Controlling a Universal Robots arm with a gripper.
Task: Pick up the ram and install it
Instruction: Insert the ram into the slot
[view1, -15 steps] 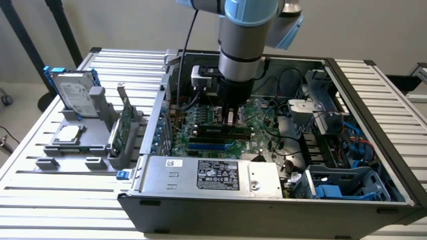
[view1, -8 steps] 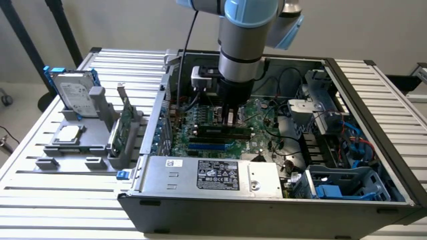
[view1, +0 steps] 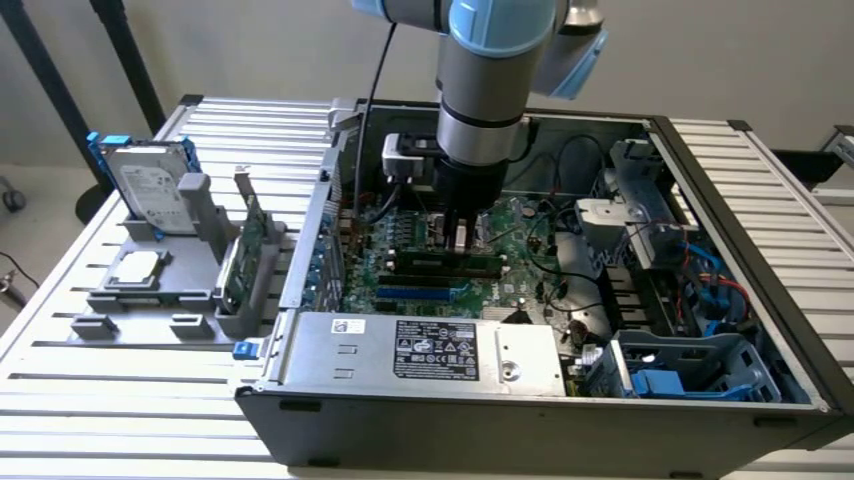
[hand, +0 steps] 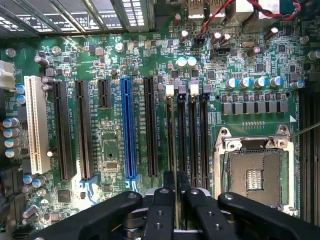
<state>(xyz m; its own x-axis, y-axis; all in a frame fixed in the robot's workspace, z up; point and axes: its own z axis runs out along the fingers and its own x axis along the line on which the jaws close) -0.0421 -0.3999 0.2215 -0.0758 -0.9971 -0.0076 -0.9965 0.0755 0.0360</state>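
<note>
The ram (view1: 443, 264) is a thin green stick with black chips. It stands on edge in the memory slots of the motherboard (view1: 400, 240) inside the open computer case. My gripper (view1: 461, 240) comes straight down onto the stick's middle. In the wrist view the two black fingers (hand: 161, 202) sit close together, one on each side of the ram's thin top edge (hand: 173, 150), which runs away along the first of the black memory slots (hand: 192, 135). The empty processor socket (hand: 255, 175) lies beside those slots.
A grey power supply (view1: 427, 350) fills the case's near side, and a drive cage with blue cables (view1: 667, 300) stands at the exterior view's right. Outside the case, a grey rack (view1: 174, 270) holds a silver hard drive with blue rails (view1: 144, 185) and a green expansion card (view1: 247, 250).
</note>
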